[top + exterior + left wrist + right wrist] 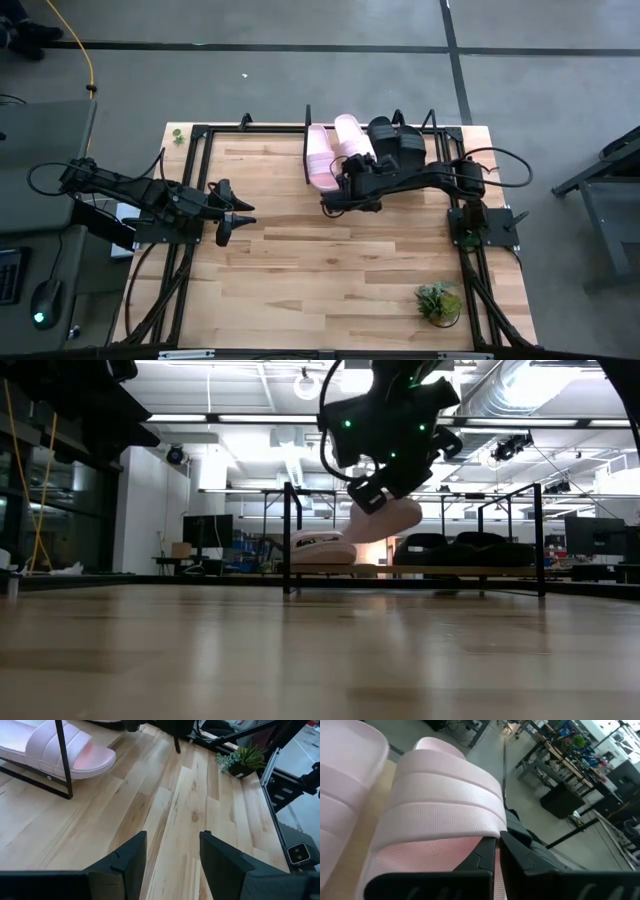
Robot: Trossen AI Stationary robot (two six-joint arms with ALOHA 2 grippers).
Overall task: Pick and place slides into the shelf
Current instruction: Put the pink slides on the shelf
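Observation:
The shelf stands at the table's far edge. One pale pink slide lies flat on its board at the left end. Two black slides lie on the board's right part. My right gripper is shut on the second pink slide, which hangs tilted over the shelf between the pink and black ones. My left gripper hovers open over bare wood at the table's left, away from the shelf. My right gripper pinches the second pink slide at the side of its broad strap. One finger lies over the footbed beneath the strap, the other outside it. The fingers come from the table's near side. The slide is tilted above the shelf board.
A small potted plant sits at the table's near right corner. A black frame edges the table. Bare wood spreads across the middle and near part of the table. The shelf's upright rod stands in front of the resting pink slide.

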